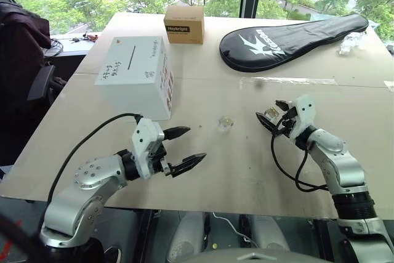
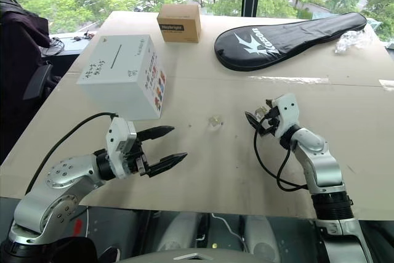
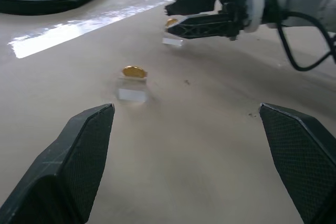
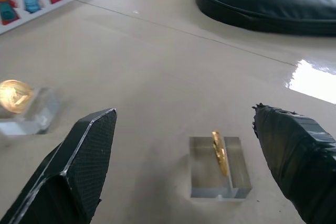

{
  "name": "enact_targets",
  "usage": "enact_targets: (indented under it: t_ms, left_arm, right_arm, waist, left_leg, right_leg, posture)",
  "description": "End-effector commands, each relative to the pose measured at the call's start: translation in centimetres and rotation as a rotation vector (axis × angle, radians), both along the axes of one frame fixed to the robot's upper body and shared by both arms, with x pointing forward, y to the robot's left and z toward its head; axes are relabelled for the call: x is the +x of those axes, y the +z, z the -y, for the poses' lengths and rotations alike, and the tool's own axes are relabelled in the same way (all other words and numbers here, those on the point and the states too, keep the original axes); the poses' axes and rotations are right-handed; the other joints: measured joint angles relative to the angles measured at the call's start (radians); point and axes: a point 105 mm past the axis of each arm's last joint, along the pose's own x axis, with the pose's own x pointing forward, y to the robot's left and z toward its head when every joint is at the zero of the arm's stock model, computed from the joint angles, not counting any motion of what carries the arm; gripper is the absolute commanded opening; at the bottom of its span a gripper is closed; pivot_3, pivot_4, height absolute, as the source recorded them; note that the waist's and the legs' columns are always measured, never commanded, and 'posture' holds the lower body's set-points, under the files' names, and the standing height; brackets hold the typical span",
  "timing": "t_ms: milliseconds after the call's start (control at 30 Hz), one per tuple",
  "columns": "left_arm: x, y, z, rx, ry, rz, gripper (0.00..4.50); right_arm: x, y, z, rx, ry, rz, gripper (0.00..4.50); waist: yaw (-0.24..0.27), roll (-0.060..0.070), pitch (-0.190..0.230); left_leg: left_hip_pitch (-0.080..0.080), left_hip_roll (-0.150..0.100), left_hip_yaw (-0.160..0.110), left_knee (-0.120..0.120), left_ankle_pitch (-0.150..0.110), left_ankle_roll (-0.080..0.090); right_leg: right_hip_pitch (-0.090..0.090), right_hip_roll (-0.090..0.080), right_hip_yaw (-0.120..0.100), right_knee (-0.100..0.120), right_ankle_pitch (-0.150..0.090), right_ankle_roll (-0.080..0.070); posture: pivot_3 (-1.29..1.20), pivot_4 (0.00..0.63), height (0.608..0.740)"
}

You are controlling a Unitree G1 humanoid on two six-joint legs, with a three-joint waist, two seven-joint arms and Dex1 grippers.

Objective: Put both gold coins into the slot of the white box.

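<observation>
Coins: two gold coins, each standing on edge in its own small clear block on the table. One coin (image 4: 219, 153) sits right in front of the right gripper (image 1: 275, 114), between its fingers as the wrist camera sees it; the other coin (image 3: 134, 71) stands near the middle of the table, ahead of the left gripper (image 1: 186, 148).
Slot: the thin dark slot (image 1: 131, 58) runs across the top of the white box (image 1: 138, 78), which stands at the far left of the table, well apart from both coins. Neither coin is in it yet.
Right jaws: spread wide around the near coin's block, not touching it, nothing held.
Left jaws: fully released, empty, pointing across the table toward the middle coin.
Risk, grasp: I'd judge the coins the hard part. They are tiny and thin, so a finger that lands off-centre could knock the coin out of its block or push the block away instead of pinching the coin.
Risk, slot: a coin held skewed to the slit may catch on the box top and drop.
Count: two coins, two clear blocks, one white box with one slot, one brown cardboard box (image 1: 184, 24), one black racket cover (image 1: 289, 41).
</observation>
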Motion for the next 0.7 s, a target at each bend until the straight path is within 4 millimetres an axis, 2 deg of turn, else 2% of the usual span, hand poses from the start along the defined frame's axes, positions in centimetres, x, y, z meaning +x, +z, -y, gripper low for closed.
enact_targets:
  t_ms: [33, 233, 267, 433, 500, 567, 700]
  left_arm:
    - [-0.4, 1.2, 0.5, 0.013, -0.043, 0.051, 4.5]
    - [-0.3, 1.2, 0.7, 0.023, -0.048, 0.062, 4.5]
    - [-0.3, 1.2, 0.8, 0.024, -0.049, 0.062, 4.5]
    - [0.0, 1.4, 0.7, -0.012, -0.033, 0.066, 4.5]
    - [0.3, 2.1, 0.9, -0.076, -0.011, 0.069, 4.5]
    - [0.9, 3.4, 1.1, -0.201, 0.027, 0.07, 4.5]
    - [2.7, 7.6, 1.8, -0.603, 0.106, 0.038, 4.5]
  right_arm:
    - [0.4, 0.9, 0.4, -0.019, -0.024, 0.033, 3.2]
    - [0.5, 1.0, 0.5, -0.006, -0.029, 0.038, 0.23]
    - [0.4, 1.0, 0.5, -0.01, -0.026, 0.04, 0.07]
    - [0.3, 1.5, 0.5, 0.013, -0.031, 0.057, 0.07]
    - [0.3, 2.2, 0.2, 0.071, -0.029, 0.065, 0.07]
    - [0.1, 3.7, -0.7, 0.207, -0.008, 0.064, 0.07]
    - [-1.5, 9.3, -4.5, 0.711, 0.191, -0.039, 0.07]
  waist:
    - [-0.001, 0.0, 0.0]
    - [-0.002, 0.0, 0.0]
    - [-0.002, 0.0, 0.0]
    - [-0.002, 0.0, 0.0]
    - [-0.002, 0.0, 0.0]
    - [-0.002, 0.0, 0.0]
    - [-0.003, 0.0, 0.0]
  left_leg:
    - [0.0, 0.0, 0.0, 0.0, 0.0, 0.0]
    - [0.0, 0.0, 0.0, 0.0, 0.0, 0.0]
    - [0.0, 0.0, 0.0, 0.0, 0.0, 0.0]
    - [0.0, 0.0, 0.0, 0.0, 0.0, 0.0]
    - [0.0, 0.0, 0.0, 0.0, 0.0, 0.0]
    - [0.0, 0.0, 0.0, 0.0, 0.0, 0.0]
    - [0.0, 0.001, -0.002, 0.001, 0.0, 0.0]
  right_leg:
    - [0.0, 0.0, 0.0, 0.0, 0.0, 0.0]
    - [0.0, 0.0, 0.0, 0.0, 0.0, 0.0]
    - [0.0, 0.0, 0.0, 0.0, 0.0, 0.0]
    - [0.0, 0.0, 0.0, 0.0, 0.0, 0.0]
    - [0.0, 0.0, 0.0, 0.0, 0.0, 0.0]
    - [0.0, 0.0, 0.0, 0.0, 0.0, 0.0]
    - [0.0, 0.0, -0.001, 0.001, 0.0, 0.001]
  posture:
    - [0.0, 0.15, 0.74]
    - [0.0, 0.15, 0.74]
    - [0.0, 0.15, 0.74]
    - [0.0, 0.15, 0.74]
    - [0.0, 0.15, 0.74]
    - [0.0, 0.15, 0.74]
    - [0.0, 0.15, 0.74]
